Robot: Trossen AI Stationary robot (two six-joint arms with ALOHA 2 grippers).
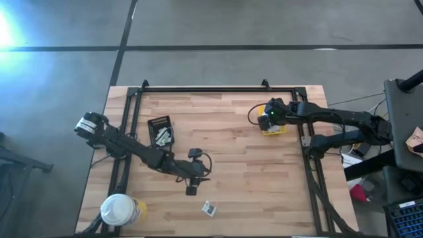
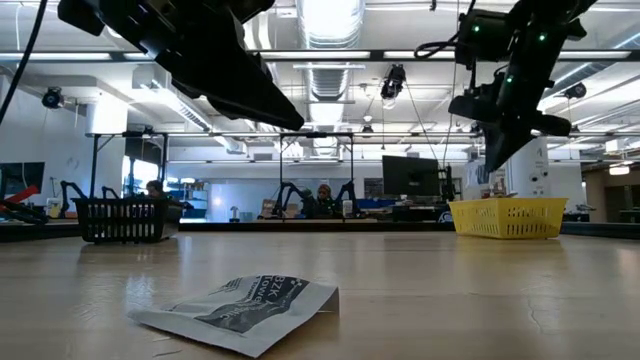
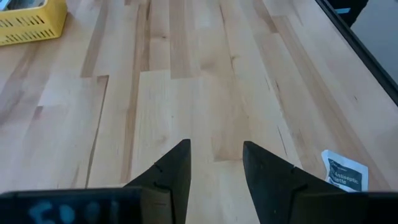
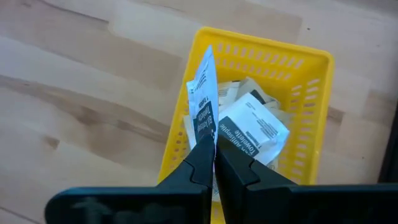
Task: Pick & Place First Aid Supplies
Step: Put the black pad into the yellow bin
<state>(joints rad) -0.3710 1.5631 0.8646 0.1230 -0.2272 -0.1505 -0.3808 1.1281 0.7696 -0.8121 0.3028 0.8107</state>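
One white first aid packet (image 1: 209, 208) lies flat on the wood near the table's front edge; it also shows in the low view (image 2: 240, 305) and the left wrist view (image 3: 345, 171). My left gripper (image 1: 192, 190) (image 3: 214, 158) hovers open just left of and behind it, with nothing between its fingers. At the far right, my right gripper (image 1: 271, 120) (image 4: 213, 149) is over the small yellow bin (image 1: 276, 129) (image 4: 311, 143), shut on another white packet (image 4: 204, 93). Several packets lie in the bin. My right gripper pinches the white packet's lower edge (image 4: 209, 138) between its two fingertips. The fingers slant down from above. The packet sticks out past the fingertips, seen nearly edge-on, over the bin's left half. Whether its far end touches the packets in the bin I cannot tell.
A black tray (image 1: 160, 131) with a few packets sits at the table's centre left, seen in the low view (image 2: 120, 220) at the left. A round yellow tub with a white lid (image 1: 119, 210) stands at the near left corner. Bare wood lies between the two arms.
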